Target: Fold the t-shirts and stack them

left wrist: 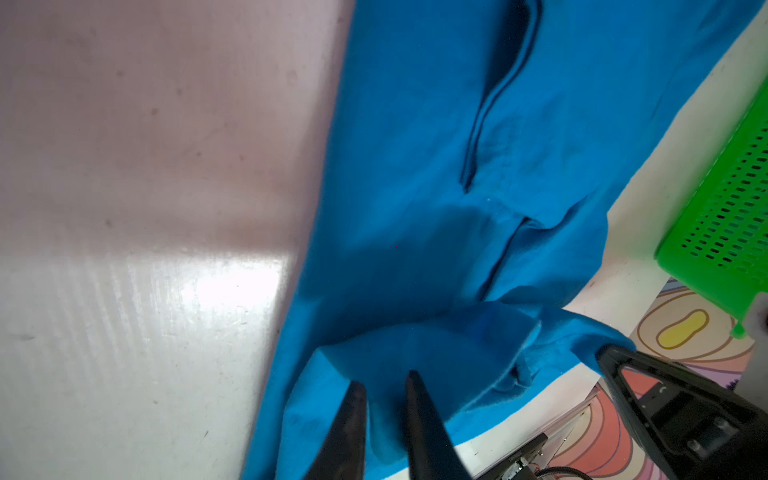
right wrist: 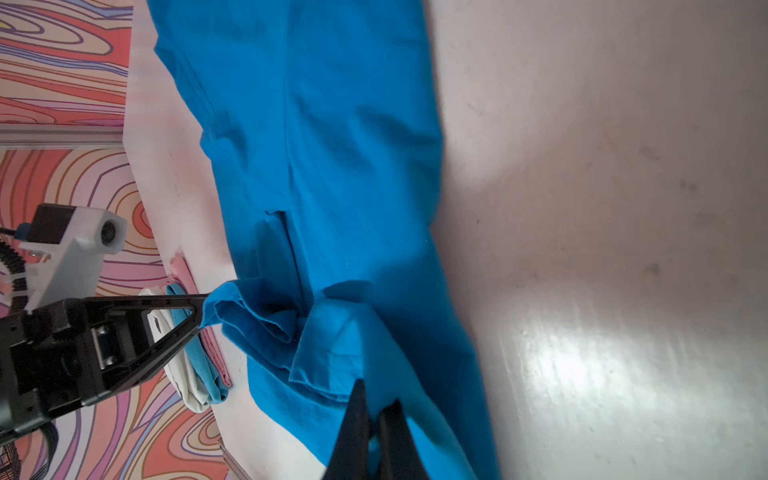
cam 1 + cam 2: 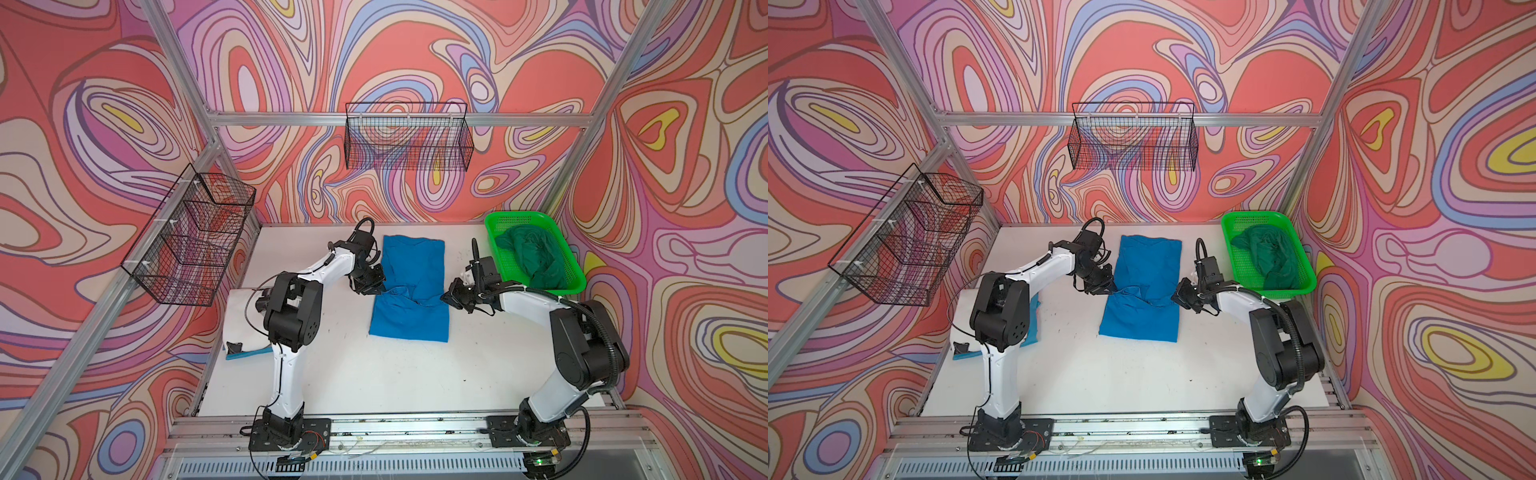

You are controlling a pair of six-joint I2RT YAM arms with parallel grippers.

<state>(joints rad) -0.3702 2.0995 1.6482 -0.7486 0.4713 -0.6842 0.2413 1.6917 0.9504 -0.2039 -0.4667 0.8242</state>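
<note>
Right, in both top views the bright blue t-shirt point(image 3: 409, 286) is lying lengthwise on the white table point(image 3: 374, 374), with a bunched fold running across its middle. The left gripper point(image 3: 376, 289) is sitting at that shirt's left edge and the right gripper point(image 3: 446, 295) at its right edge, each at one end of the fold. To the shirt's right, near its far end, the green basket point(image 3: 536, 218) is holding the crumpled dark green t-shirt point(image 3: 532, 253). Well off to the shirt's left, the white t-shirt point(image 3: 245, 316) is resting on the lighter blue t-shirt point(image 3: 1034, 311); the left arm is covering most of that pile, so I am not making out how neatly it is folded. From up here I am not able to read either gripper's jaws.

Moving to the left wrist view, I am seeing what the top views are missing: the left gripper point(image 1: 384, 384) is standing with its fingers parted, blue cloth showing in the gap. Across the shirt, the right gripper point(image 1: 602, 353) is meeting a drawn-out corner of the fold. The basket is showing only one cut-off corner.

Finally, in the right wrist view the right gripper point(image 2: 376, 399) is pinching the bright blue t-shirt's edge, fingers pressed close together. Its fingers are running out of the picture, so I am seeing only their tips.
</note>
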